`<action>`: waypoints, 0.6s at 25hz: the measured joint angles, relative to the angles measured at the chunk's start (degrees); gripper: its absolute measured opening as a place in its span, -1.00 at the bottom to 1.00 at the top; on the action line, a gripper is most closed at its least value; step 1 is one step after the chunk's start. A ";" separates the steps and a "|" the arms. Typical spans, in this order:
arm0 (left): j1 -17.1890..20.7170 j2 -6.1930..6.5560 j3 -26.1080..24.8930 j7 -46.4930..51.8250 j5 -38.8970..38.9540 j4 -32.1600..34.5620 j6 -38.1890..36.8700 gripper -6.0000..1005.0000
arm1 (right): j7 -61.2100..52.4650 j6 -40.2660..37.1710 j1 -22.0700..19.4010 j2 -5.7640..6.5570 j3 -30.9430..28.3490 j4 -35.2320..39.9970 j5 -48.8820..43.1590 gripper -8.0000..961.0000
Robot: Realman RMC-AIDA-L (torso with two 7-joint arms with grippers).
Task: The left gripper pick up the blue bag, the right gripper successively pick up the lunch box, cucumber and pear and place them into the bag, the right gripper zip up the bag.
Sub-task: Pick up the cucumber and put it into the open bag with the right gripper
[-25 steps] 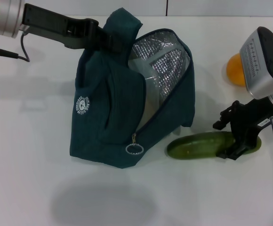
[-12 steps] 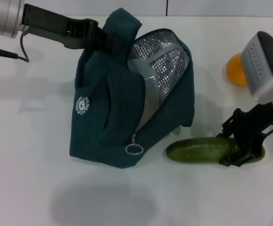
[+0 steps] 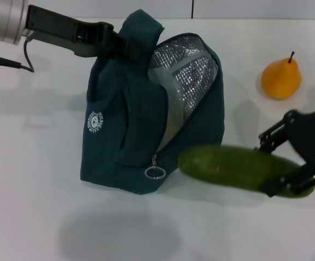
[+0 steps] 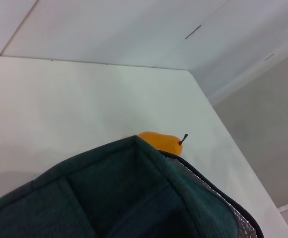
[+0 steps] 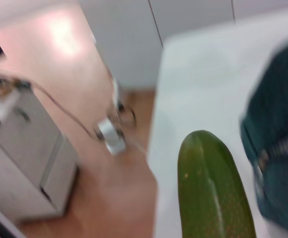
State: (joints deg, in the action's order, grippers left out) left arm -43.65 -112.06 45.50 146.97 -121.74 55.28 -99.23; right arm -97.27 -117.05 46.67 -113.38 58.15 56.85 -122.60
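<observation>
Head view, left hand (image 3: 126, 48): clenched on the top handle of the blue bag (image 3: 125, 136), holding it upright on the white surface (image 3: 38, 190).
Head view, bag: mouth unzipped, silver lining (image 3: 187, 76) showing, zipper ring (image 3: 155, 172) hanging at the front lower edge.
Head view, right hand (image 3: 288, 166): grasping the cucumber (image 3: 233, 167) near its far end; the cucumber lies roughly level, off the surface, its free tip just beside the bag's lower front corner.
Head view, pear (image 3: 281, 77): lying on the surface, well apart from the bag, beyond the right hand.
Left wrist view: bag's folded top (image 4: 134, 193) fills the foreground, with the pear (image 4: 159, 142) peeking over it.
Right wrist view: the cucumber (image 5: 211, 191) reaches out over the surface, bag (image 5: 278, 148) beside it; lunch box not visible in any view.
</observation>
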 joint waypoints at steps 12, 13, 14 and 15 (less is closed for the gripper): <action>-0.26 -0.07 0.12 -0.15 0.12 -0.05 0.00 -0.91 | 5.74 4.13 -2.35 5.37 -21.14 -26.68 23.84 0.22; -0.34 -0.13 0.11 -0.17 0.12 -0.09 0.00 -0.91 | 6.60 5.61 -2.90 4.45 -21.22 -27.57 25.79 0.23; -0.43 -0.28 0.12 -0.17 0.12 -0.12 0.00 -0.91 | 7.27 6.86 -3.38 3.38 -21.12 -28.05 27.29 0.23; -0.50 -0.41 0.13 -0.17 0.12 -0.13 0.00 -0.91 | 8.21 8.33 -4.09 1.69 -20.94 -28.40 28.98 0.23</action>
State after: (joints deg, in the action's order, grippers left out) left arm -44.16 -112.47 45.62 146.80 -121.62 55.15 -99.23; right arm -89.06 -108.72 42.58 -111.69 37.21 28.45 -93.63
